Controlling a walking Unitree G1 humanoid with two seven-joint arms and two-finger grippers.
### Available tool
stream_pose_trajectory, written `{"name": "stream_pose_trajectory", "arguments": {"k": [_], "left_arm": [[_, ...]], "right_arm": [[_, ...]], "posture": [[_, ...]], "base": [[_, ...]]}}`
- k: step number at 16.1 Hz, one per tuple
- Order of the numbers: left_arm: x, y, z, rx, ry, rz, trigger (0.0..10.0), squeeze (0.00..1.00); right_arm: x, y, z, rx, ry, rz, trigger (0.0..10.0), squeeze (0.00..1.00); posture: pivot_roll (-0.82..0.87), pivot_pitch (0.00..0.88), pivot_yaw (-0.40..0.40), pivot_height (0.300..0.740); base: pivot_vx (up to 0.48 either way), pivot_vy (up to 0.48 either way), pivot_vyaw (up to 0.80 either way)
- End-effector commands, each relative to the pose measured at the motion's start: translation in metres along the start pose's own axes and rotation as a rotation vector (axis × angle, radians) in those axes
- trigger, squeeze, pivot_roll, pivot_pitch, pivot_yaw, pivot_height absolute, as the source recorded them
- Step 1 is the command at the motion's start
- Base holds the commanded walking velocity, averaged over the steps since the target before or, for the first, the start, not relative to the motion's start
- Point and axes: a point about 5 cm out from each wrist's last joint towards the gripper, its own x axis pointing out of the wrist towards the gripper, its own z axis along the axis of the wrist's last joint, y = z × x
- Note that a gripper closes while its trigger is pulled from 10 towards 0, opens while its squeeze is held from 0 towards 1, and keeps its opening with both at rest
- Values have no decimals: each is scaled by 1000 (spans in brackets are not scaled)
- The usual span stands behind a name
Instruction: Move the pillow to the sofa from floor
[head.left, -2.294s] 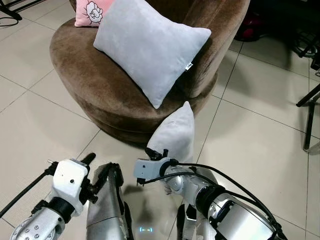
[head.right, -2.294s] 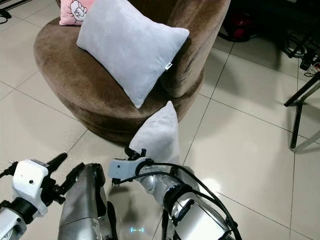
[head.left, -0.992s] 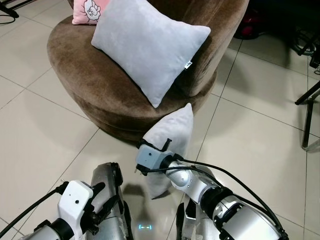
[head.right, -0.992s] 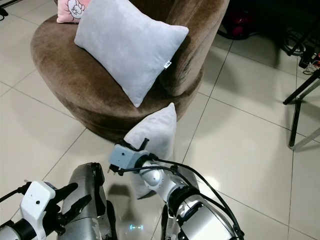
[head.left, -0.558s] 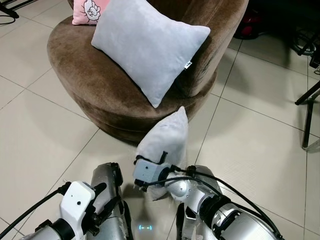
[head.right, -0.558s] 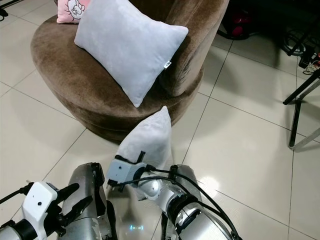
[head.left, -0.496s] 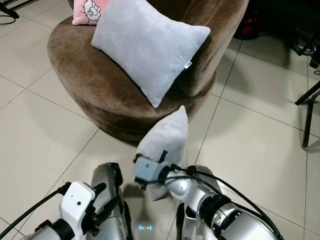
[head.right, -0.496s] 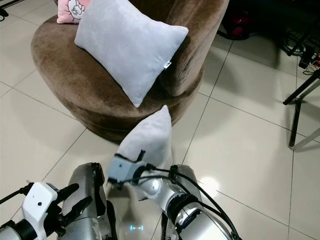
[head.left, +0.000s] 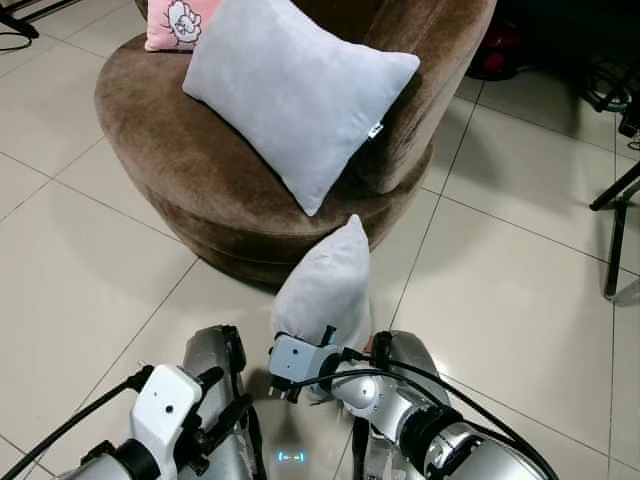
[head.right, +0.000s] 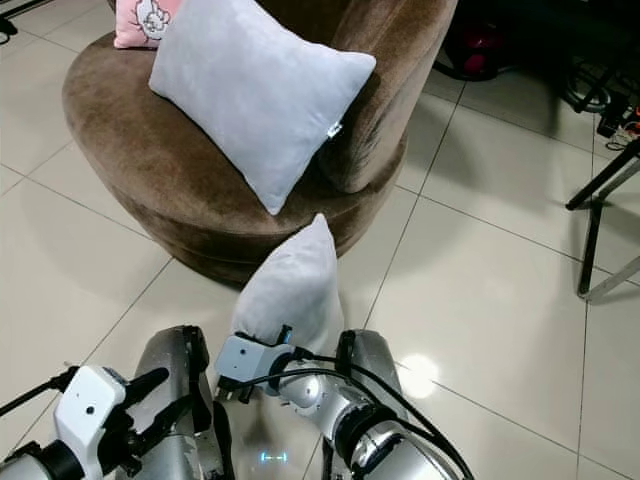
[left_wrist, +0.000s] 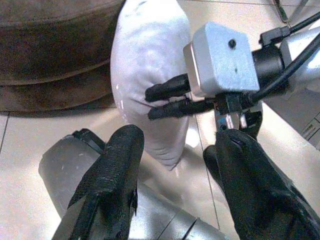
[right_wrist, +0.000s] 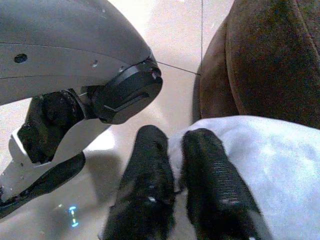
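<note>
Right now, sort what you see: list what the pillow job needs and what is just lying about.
Job:
small grey pillow on the floor, pinched by the right gripper
brown sofa
left gripper, open, close by

Lying about:
large grey pillow on the sofa
pink pillow
black stand legs

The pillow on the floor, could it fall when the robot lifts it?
It could. The right pincer pinches only a small fold at the edge of the grey floor pillow, so the cloth might slip out. The sofa already holds a big grey pillow, so the lifted one may bump it or slide off the seat. The left pincer is open and not helping.
</note>
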Motion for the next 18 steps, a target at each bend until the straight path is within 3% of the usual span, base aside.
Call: {"name": "stream_pose_trajectory", "arguments": {"k": [1,7,8,14,18], "left_arm": [[-4,-1,1,5,13,2,10000,35],[-3,-3,4,8,12,3,10000,35],[-4,-3,3,5,16,5,10000,39],[-1,0,-1,2,20,27,10000,35],[5,11,0,-30,-21,120,10000,0]], "right_arm": [[-1,7,-1,-5,0,29,10000,1000],[2,4,4,-40,-15,7,10000,1000],[3,5,7,-35,-26,7,10000,0],[6,7,17,-4,-75,-8,10000,0],[-2,-19,14,250,-128,-186,10000,0]], "posture": [[214,203,-71,506],[213,201,-71,506],[214,202,-72,506],[213,206,-71,506],[196,188,-81,506]], "base": [[0,0,0],[0,0,0],[0,0,0],[0,0,0],[0,0,0]]}}
